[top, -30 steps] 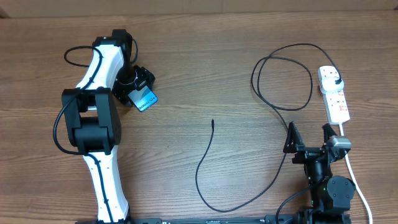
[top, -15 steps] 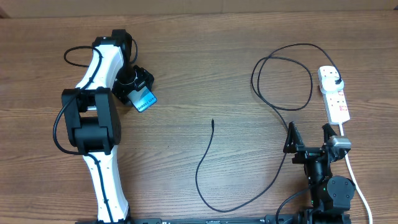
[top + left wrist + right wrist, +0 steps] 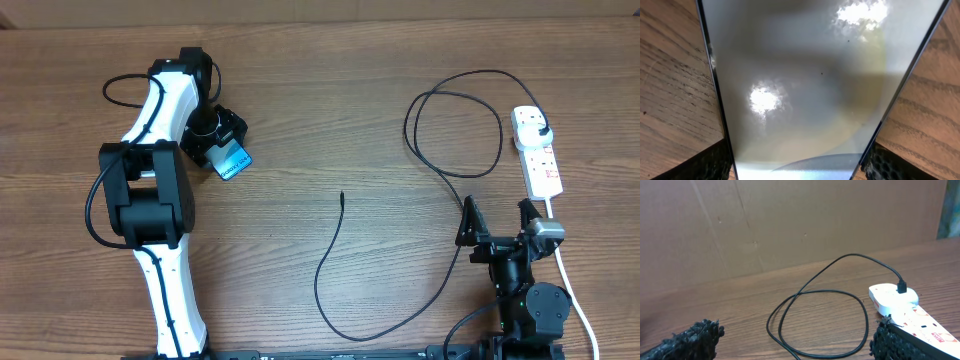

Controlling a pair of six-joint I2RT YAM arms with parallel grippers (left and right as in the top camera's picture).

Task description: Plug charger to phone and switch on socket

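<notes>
I see a wood-grain bench [image 3: 330,110], cardboard wall [image 3: 790,220] behind. Left jaws pinch the phone [image 3: 234,162], long axis diagonal toward centre; right jaws spread.

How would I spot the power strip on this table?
Look to the right edge of the wooden table, beyond the right arm's tool. The power strip is the long white block, with red marks and a black plug in its far end, unlike the thin black charger cable looping beside it.

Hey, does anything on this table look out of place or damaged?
Nothing looks damaged or spilled. The connector tip of the charger lies loose mid-table, far from the phone in the left pincer; its plug sits in the socket.
</notes>
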